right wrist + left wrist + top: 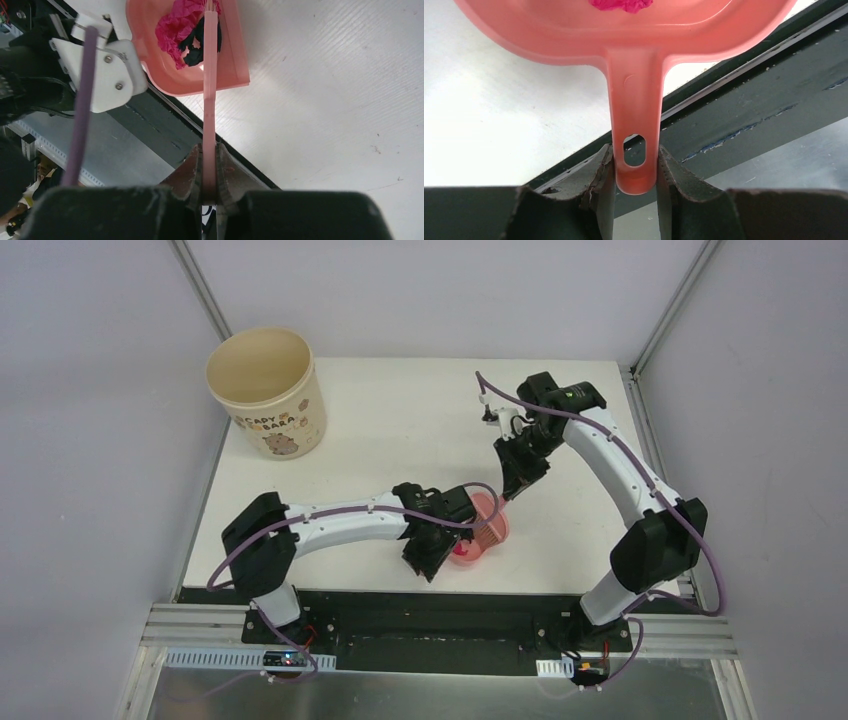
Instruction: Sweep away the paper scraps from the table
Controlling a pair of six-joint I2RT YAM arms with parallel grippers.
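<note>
My left gripper is shut on the handle of the pink dustpan, held near the table's black front edge. A magenta paper scrap lies inside the pan. My right gripper is shut on the thin handle of the pink hand brush, whose far end reaches into the dustpan. There a magenta scrap and a dark blue scrap sit against the brush. No loose scraps show on the white tabletop.
A beige round bucket stands at the table's far left corner. The black front edge and metal frame run just under the dustpan. The left arm's white wrist mount and purple cable are close beside the pan.
</note>
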